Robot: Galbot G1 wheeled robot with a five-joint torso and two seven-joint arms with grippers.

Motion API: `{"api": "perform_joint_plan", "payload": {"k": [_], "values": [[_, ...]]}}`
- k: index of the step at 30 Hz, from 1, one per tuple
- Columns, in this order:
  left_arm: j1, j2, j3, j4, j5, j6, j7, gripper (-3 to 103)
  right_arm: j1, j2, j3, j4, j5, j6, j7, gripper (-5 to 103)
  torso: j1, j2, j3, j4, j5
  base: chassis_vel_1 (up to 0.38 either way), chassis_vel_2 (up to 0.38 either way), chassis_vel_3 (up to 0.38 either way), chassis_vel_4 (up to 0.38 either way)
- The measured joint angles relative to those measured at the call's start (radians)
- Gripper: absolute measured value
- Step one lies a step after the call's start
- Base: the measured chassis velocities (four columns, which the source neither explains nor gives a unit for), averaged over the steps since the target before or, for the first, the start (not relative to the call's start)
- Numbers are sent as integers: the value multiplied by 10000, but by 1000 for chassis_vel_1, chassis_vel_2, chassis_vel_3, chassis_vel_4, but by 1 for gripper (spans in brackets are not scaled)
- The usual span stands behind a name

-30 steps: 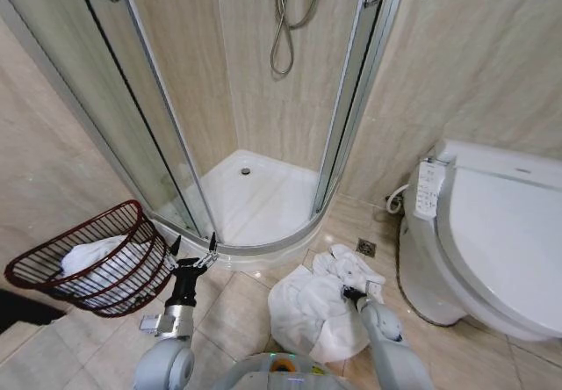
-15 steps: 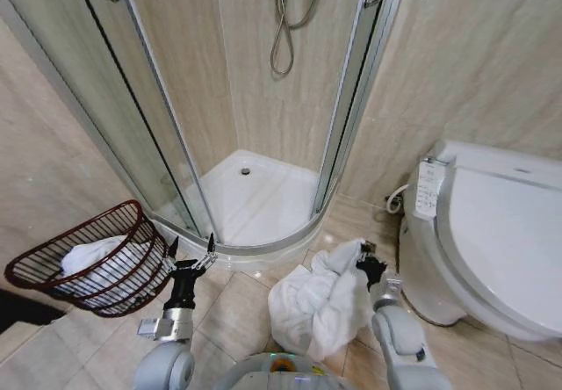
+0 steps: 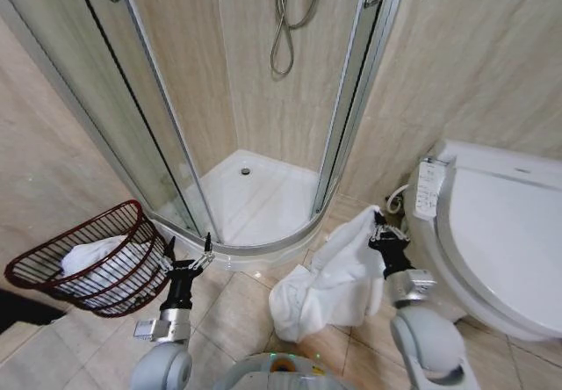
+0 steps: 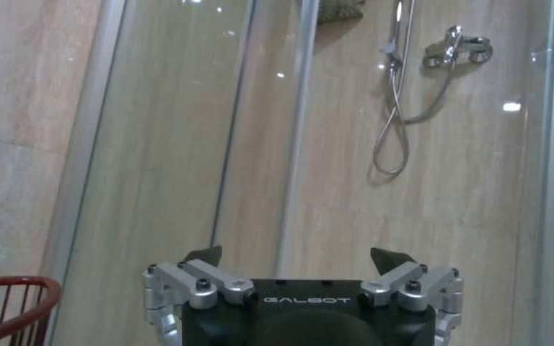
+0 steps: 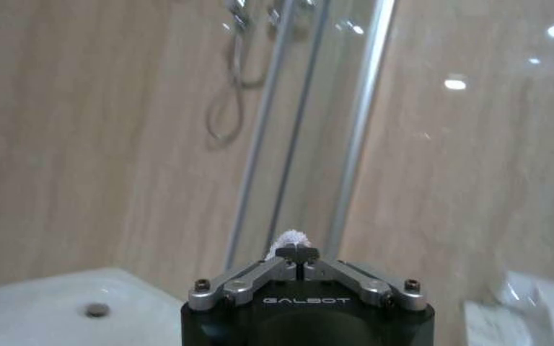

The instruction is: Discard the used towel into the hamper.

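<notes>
Right end effector (image 3: 379, 225) is raised beside the toilet (image 3: 492, 258), on the shower side of the bowl. Its fingers are pressed fully together on a corner of the white towel (image 3: 334, 285); in the right wrist view a tuft of white cloth (image 5: 290, 237) shows pinched at the tips of the right end effector (image 5: 300, 254). The towel hangs from that pinch in a long drape along the near side of the toilet, its lower folds apparently touching the tiled floor (image 3: 233, 311) in front of the toilet. Judgement: gripping one corner lets the cloth hang in a column rather than a heap, which should make it easier to carry and to drop through a rim.

Left end effector (image 3: 187, 255) is held low, well away from the toilet, close to the hamper, its fingers spread wide and holding nothing; the left wrist view shows the left end effector (image 4: 296, 261) with a clear gap between the tips. It appears parked, leaving the carry to the right arm.

The hamper (image 3: 53, 254), a dark red wire basket, stands upright by the wall on the far side of the shower enclosure (image 3: 255, 197) from the toilet, with white cloth (image 3: 97, 263) already inside. Judgement: lift largely achieved; transfer across to the hamper not yet done
</notes>
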Motion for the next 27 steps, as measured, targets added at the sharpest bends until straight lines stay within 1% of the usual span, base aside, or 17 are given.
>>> {"api": "perform_joint_plan", "payload": {"k": [2, 3, 4, 6, 7, 8, 10, 12, 15, 19, 27], "values": [[-55, 0, -78, 32, -49, 0, -14, 100, -120, -294, 23, 339, 369, -240, -1, 0, 0, 1, -1, 0, -5, 0, 0, 0, 0], [-57, 3, -110, 31, -63, 0, -18, 100, -151, -411, 31, 366, 594, -411, 57, 0, 0, 0, 0, 0, -1, 0, 0, 0, 0], [-57, 3, -110, 31, -63, 0, -18, 100, -151, -411, 31, 366, 594, -411, 57, 0, 0, 0, 0, 0, -1, 0, 0, 0, 0], [-53, 5, -145, -10, -76, 0, -18, 100, -191, -637, 119, 371, 1121, -752, 288, 0, 0, 0, 0, 1, 3, 0, 0, 0, 0], [-43, -11, -158, -52, -77, 1, -18, 100, -240, -785, 254, 371, 1458, -811, 498, 0, 0, 0, 0, 2, 2, 0, 0, 0, 0], [-50, -27, -159, -71, -77, 2, -18, 100, -275, -873, 396, 371, 1582, -783, 622, 0, 0, 0, 0, 1, 2, 0, 0, 0, 0], [-56, -40, -159, -79, -77, 5, -18, 100, -298, -922, 504, 371, 1648, -766, 691, 0, 0, 0, 0, 1, 2, 0, 0, 0, 0], [-108, -102, -143, -82, -74, 39, -18, 100, -413, -1092, 974, 359, 1921, -726, 877, 0, 0, 0, 0, 0, 0, 0, 0, 0, 0], [-174, -160, -177, -54, -68, 66, -18, 100, -442, -1220, 1209, 341, 2137, -815, 1007, 0, 0, 0, 0, -1, 0, 0, 0, 0, 0], [-260, -163, -260, -38, -92, 101, -18, 100, -294, -1272, 1253, 321, 2297, -960, 1077, 0, 0, 0, 0, -1, 1, 0, 0, 0, 0], [-376, 132, -610, -23, -418, 187, 79, 100, 317, -1316, 1213, 286, 2619, -1062, 1220, 0, 0, 0, 1, 1, -1, 0, 0, 0, 0]]}}
